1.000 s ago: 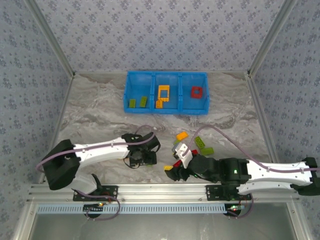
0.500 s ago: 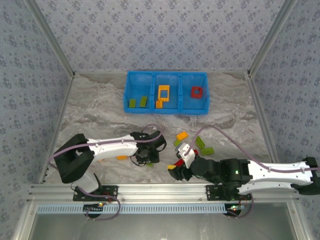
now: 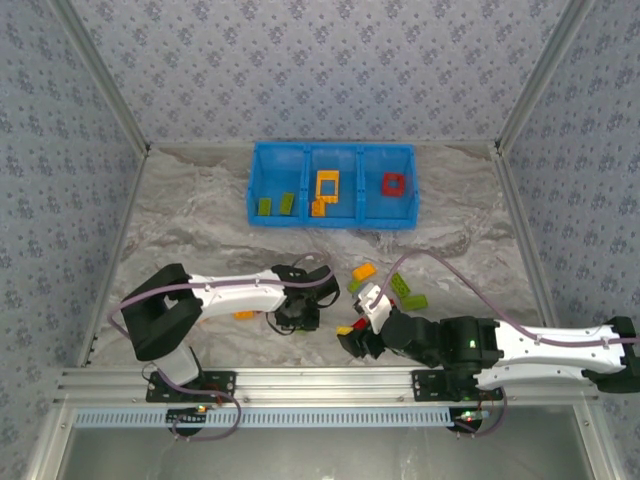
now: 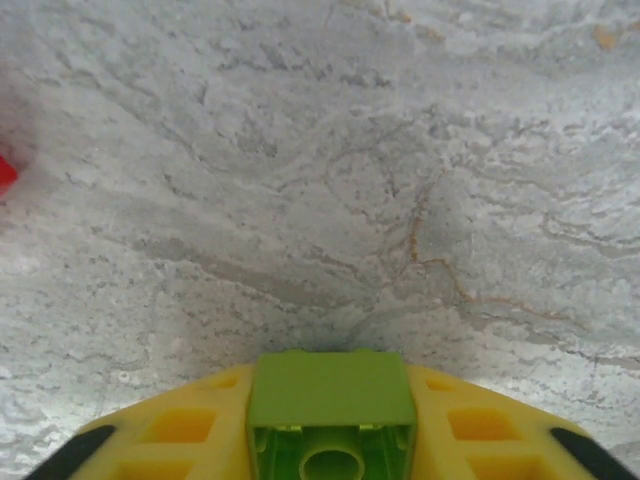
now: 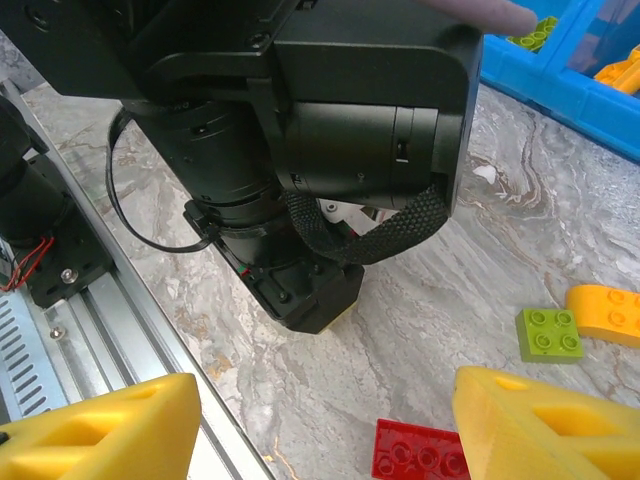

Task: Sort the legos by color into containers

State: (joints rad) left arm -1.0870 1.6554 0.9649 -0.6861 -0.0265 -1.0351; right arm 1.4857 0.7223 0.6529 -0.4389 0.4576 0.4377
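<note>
— Where the left wrist view meets its bottom edge, what sits between those yellow fingers [image 4: 170, 435]?

— One lime green brick [image 4: 331, 390]: glossy, blocky plastic, with its hollow underside and round inner tube turned toward the camera. The left gripper [image 4: 331, 445] is clenched on it, a finger against each side. Beyond it lies the table [image 4: 330, 180], grey marble-patterned with fine brown veins.

— And in the top view?

— That gripper is low in the frame, just left of centre. Loose legos [image 3: 398, 283] lie scattered to its right, flat studded pieces in green, orange-yellow and red. One orange piece [image 3: 243, 315] lies apart, beside the left arm.

— What about the tray?

— The blue tray [image 3: 332, 148] stands at upper centre, well apart from both arms. It is rectangular, with thin walls and three compartments. The left one holds two green bricks [image 3: 287, 203], the middle one an orange-yellow open frame [image 3: 327, 185] and a smaller brick, and the right one a red frame [image 3: 395, 184].

— How is the other arm?

— The right gripper [image 5: 325, 390] is released, its yellow wedge-shaped fingers wide apart with nothing between them. In its wrist view a red studded brick [image 5: 420, 450] lies at the bottom edge. A green square brick [image 5: 548, 333] touches a curved orange one [image 5: 605, 312] at the right.
</note>
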